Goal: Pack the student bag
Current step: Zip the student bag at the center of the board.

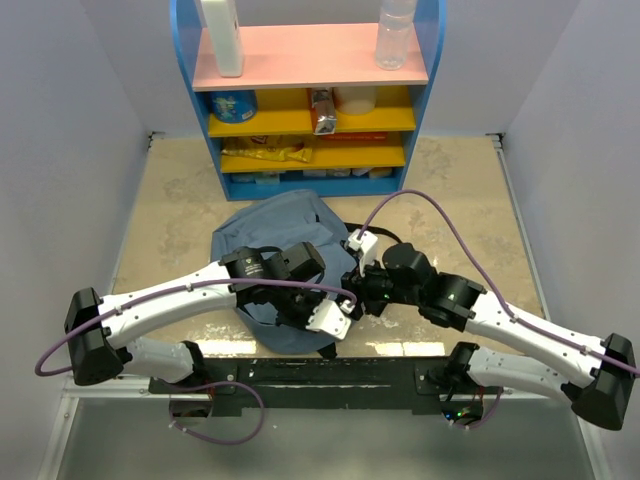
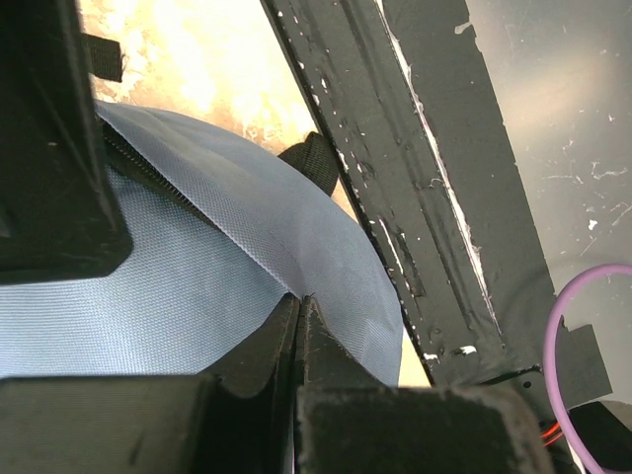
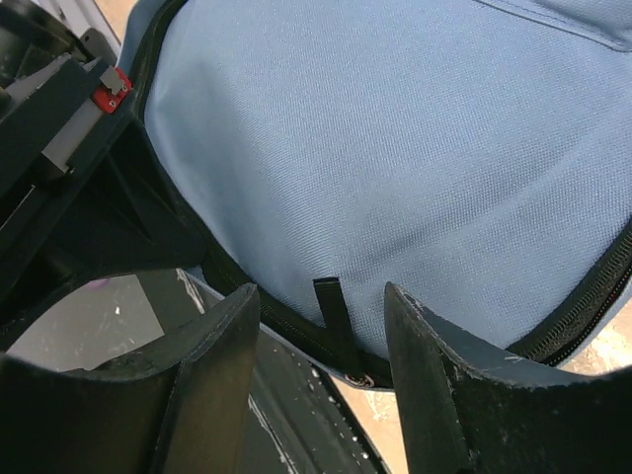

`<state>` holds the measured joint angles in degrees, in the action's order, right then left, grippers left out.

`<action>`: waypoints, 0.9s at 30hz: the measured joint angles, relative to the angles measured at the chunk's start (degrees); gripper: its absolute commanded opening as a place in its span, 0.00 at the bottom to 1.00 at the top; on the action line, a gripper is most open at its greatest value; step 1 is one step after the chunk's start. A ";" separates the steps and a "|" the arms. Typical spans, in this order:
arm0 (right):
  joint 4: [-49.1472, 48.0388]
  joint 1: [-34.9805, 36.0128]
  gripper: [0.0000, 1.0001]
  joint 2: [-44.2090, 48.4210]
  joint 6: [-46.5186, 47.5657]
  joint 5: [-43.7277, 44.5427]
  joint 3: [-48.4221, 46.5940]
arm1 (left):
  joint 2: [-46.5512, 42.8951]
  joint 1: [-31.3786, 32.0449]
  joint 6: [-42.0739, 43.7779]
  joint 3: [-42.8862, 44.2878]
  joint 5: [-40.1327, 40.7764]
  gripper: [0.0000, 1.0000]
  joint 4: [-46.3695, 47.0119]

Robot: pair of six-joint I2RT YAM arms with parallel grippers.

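The slate-blue student bag (image 1: 275, 225) lies on the table in front of the shelf, partly under both arms. My left gripper (image 2: 299, 301) is shut on a pinched fold of the bag's fabric (image 2: 247, 237) near its front edge; it shows in the top view (image 1: 325, 315). My right gripper (image 3: 323, 306) is open, its fingers either side of a black zipper pull (image 3: 334, 314) on the bag's zipper (image 3: 583, 306), not touching it. In the top view the right gripper (image 1: 362, 285) sits at the bag's right side.
A blue shelf unit (image 1: 308, 90) with pink and yellow boards stands at the back, holding a white bottle (image 1: 222, 35), a clear bottle (image 1: 394, 32) and snacks. A black rail (image 1: 330, 372) runs along the near table edge, right by the bag. Grey walls close both sides.
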<state>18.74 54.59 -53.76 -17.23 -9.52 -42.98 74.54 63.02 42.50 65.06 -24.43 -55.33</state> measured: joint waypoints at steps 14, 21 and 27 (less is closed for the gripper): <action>-2.10 1.03 0.43 -2.21 0.37 2.62 0.07 | -0.31 0.00 -0.09 -0.28 0.00 0.00 0.20; -1.95 1.27 0.04 -2.89 0.48 4.92 0.07 | -0.31 0.00 -0.09 -0.28 0.20 0.00 0.22; 0.37 1.29 0.00 -2.03 0.11 7.54 -0.04 | -0.31 0.00 -0.02 -0.28 0.22 0.00 0.15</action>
<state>19.11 55.88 -55.79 -17.12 -1.98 -43.03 74.24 63.02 42.48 64.77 -24.21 -55.18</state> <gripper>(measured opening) 0.022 0.014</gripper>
